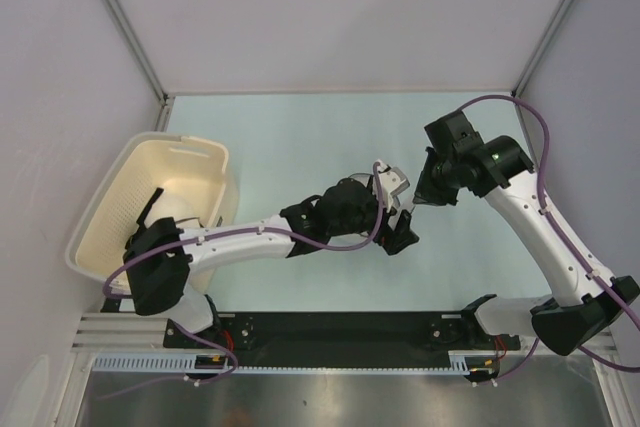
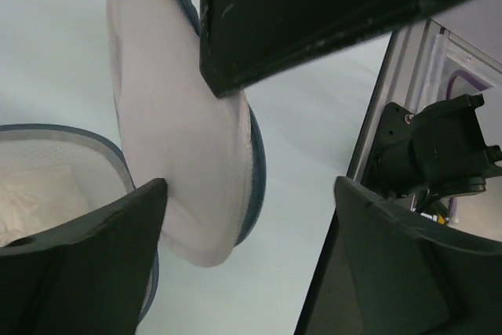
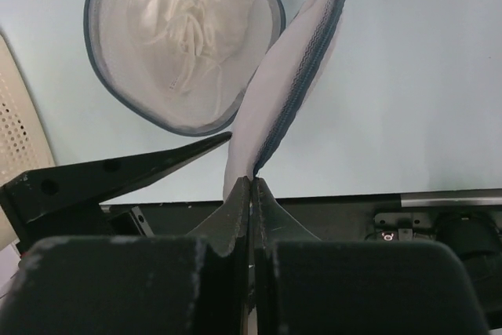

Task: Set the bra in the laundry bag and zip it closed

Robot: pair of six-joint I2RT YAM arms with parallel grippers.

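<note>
The laundry bag (image 3: pixel 118 92) lies open on the table, a round white mesh pouch with a blue-grey zipper rim. The shiny white bra (image 3: pixel 184 29) lies crumpled inside its lower half. The bag's lid flap (image 3: pixel 290 92) stands raised on edge. My right gripper (image 3: pixel 252 181) is shut on the flap's zipper rim. My left gripper (image 2: pixel 251 194) is open, one finger (image 2: pixel 118 225) against the flap (image 2: pixel 180 131), nothing gripped. In the top view the left gripper (image 1: pixel 398 212) and right gripper (image 1: pixel 425 197) meet mid-table, and the left wrist hides the bag.
A large cream slotted basket (image 1: pixel 110 217) stands at the left with something white inside. A black rail (image 1: pixel 340 327) runs along the table's near edge. Grey walls close in the back and both sides.
</note>
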